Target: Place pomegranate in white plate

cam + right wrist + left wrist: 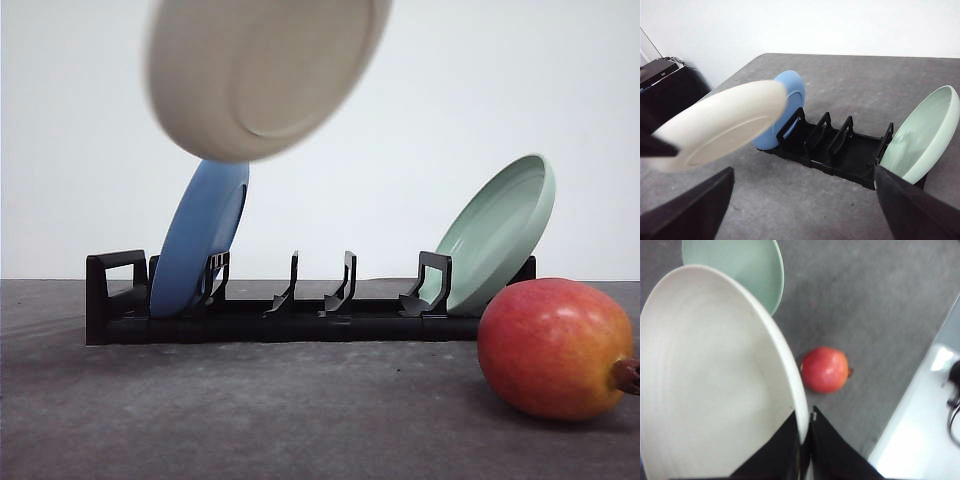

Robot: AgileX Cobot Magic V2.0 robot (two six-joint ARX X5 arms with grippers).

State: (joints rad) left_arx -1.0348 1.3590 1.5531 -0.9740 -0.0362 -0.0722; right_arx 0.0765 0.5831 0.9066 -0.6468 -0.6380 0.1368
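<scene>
The white plate (262, 70) hangs tilted in the air above the rack's left end, blurred by motion. In the left wrist view my left gripper (806, 442) is shut on the white plate's (715, 385) rim, one black finger on each face. The pomegranate (555, 347), red with yellow-orange patches, lies on the table at the front right, beside the rack's right end; it also shows beyond the held rim as pomegranate (824, 369). My right gripper (804, 172) is open with nothing between its wide-apart fingers, facing the rack with the white plate (722, 125) off to one side.
A black dish rack (300, 310) stands across the dark grey table. A blue plate (200, 235) leans in its left slot and a pale green plate (497, 230) in its right slot; the middle slots hold nothing. A white surface (920, 440) borders the table.
</scene>
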